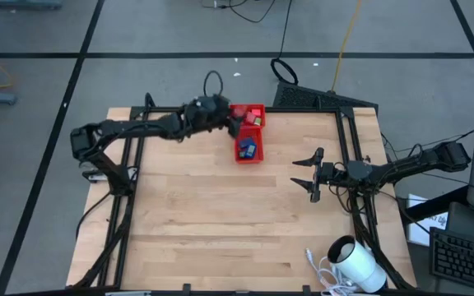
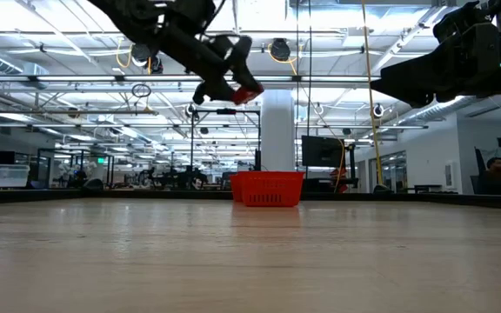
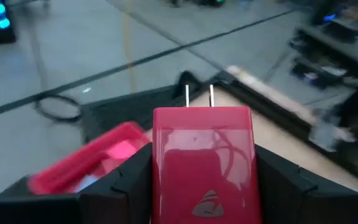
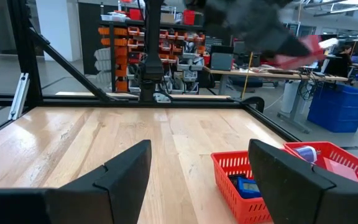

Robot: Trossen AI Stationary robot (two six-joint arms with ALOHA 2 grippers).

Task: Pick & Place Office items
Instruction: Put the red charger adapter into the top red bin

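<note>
Now, left gripper (image 3: 201, 186): closed on a red plug-in charger (image 3: 202, 158), both fingers (image 3: 123, 180) against its flat sides, its 2 metal prongs pointing forward, away from the wrist.
Charger position: held in the air above the far compartment of the red tray (image 1: 250, 134), as the high view shows; in the low view it hangs well above the tray.
Handling, judged: a hard plastic block, light and stiff, smooth-faced and so a little slippery; the broad flat sides are the place to grip, and the prongs are best left alone because they could bend or catch on the tray wall.
Writing: no readable words; only a faint embossed emblem low on the charger's face and a looping outline above it.
Tray contents: blue pieces (image 1: 248, 149) lie in the near compartment; the right wrist view also shows a light-blue item (image 4: 303, 152) in the other compartment.
Right gripper (image 1: 313, 175): fingers spread wide and empty, waiting over the table's right side, well apart from the tray.
White cylinder (image 1: 359, 265): at the near right corner with its cable, no legible label.
</note>
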